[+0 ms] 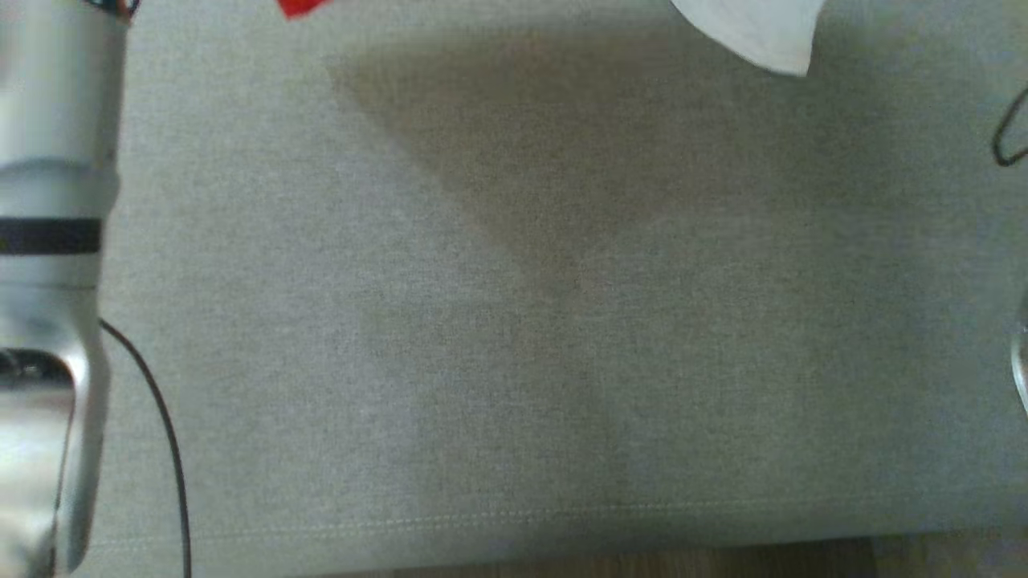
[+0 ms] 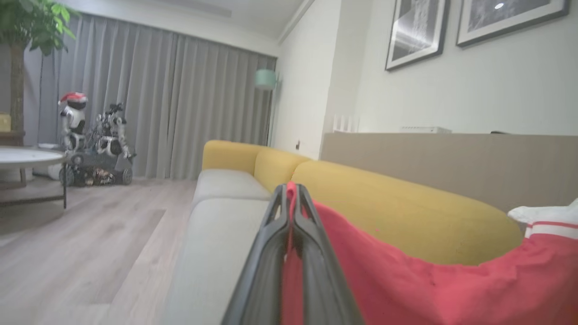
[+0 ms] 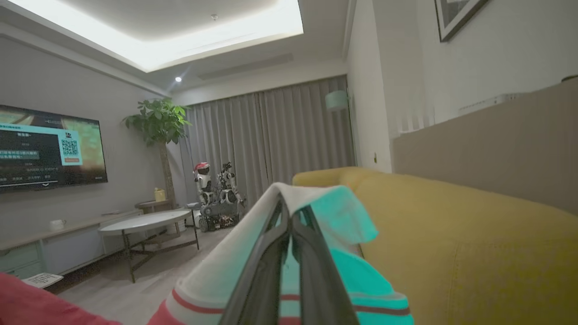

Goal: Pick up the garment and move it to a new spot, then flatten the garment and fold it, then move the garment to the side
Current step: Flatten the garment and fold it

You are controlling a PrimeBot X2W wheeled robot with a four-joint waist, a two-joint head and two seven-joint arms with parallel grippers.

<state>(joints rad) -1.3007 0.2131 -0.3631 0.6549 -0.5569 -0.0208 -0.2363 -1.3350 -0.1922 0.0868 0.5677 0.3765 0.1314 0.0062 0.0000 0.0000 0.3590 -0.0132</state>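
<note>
Jaws of the left gripper (image 2: 292, 189) are pressed together on a red edge of the garment (image 2: 406, 280), which runs from the fingertips toward the lower right of the left wrist view. There it ends in a white band with a red stripe. The right gripper (image 3: 293, 207) is likewise closed, pinching a white part of the same garment that drapes over its fingers in the middle of the right wrist view.

In the head view a red corner (image 1: 299, 6) shows at the top edge left of centre, and a white corner (image 1: 755, 36) hangs in at the upper right. The grey sofa seat (image 1: 514, 321) spreads beneath them, with a broad shadow across its upper middle. The pale left forearm (image 1: 48, 160) runs along the left edge.

The cloth appears to be held up between the two arms. Its long axis runs left to right along the top of the head view, red end toward the left arm and white end toward the right. Neither arm is nearer (each already has an end). The coming move probably turns on the seat lying below the span, so the garment would go down with that axis kept parallel to the yellow backrest (image 2: 406, 212).
</note>
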